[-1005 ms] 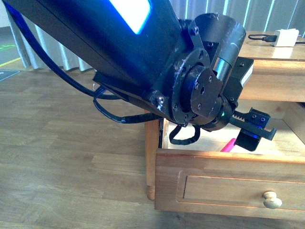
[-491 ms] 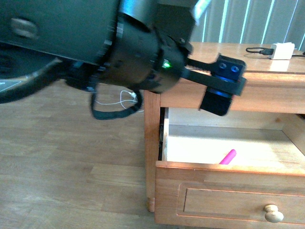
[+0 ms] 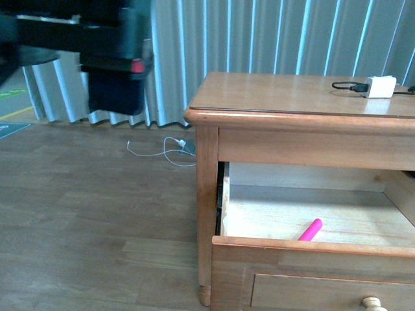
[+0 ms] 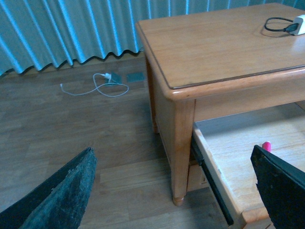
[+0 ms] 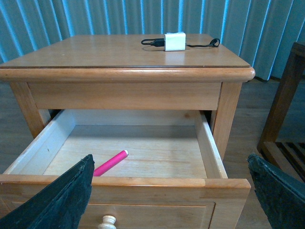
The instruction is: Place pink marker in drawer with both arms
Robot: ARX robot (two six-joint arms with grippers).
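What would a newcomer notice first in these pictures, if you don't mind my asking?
The bright pink marker stands out most, lying on the pale floor of the open drawer, near its front. Next comes the white charger with its black cable on the cabinet top, far right in the front view. A blurred black arm shows at that view's upper left.

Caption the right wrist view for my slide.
Pink marker lies in the open drawer; right gripper open and empty.

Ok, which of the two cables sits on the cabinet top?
The black cable, joined to the white charger on the cabinet top; the white cable lies looped on the floor.
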